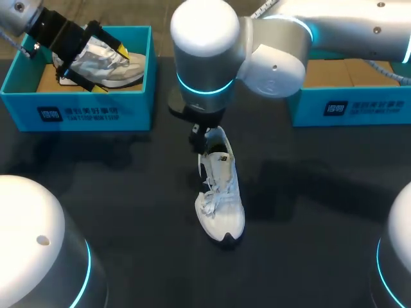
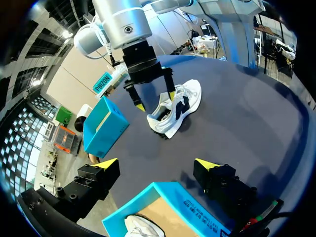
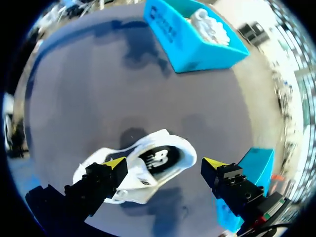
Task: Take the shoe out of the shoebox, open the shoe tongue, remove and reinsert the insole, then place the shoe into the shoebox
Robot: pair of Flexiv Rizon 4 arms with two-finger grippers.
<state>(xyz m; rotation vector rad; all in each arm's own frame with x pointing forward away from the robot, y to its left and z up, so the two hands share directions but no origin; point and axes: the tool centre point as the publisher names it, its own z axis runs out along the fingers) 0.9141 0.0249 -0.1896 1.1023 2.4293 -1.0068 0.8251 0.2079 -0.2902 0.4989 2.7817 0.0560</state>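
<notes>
Where dark table [image 1: 128, 192] shows all round it, the shoe [image 1: 220, 192] lies central, toe toward 5 o'clock — a box [image 1: 83, 112] at 10 o'clock, a second box [image 1: 350, 109] at 2. Right gripper [image 3: 165, 163] hangs over its heel, jaws wide, holding nothing; left gripper [image 2: 155, 165] — likewise spread and unladen — over the box's spare shoe [image 1: 112, 64].

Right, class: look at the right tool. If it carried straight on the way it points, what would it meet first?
The white shoe on the table. The open right tool points down over the shoe's heel end, so it would probably meet the rim of the opening there first; depth is unclear.
</notes>
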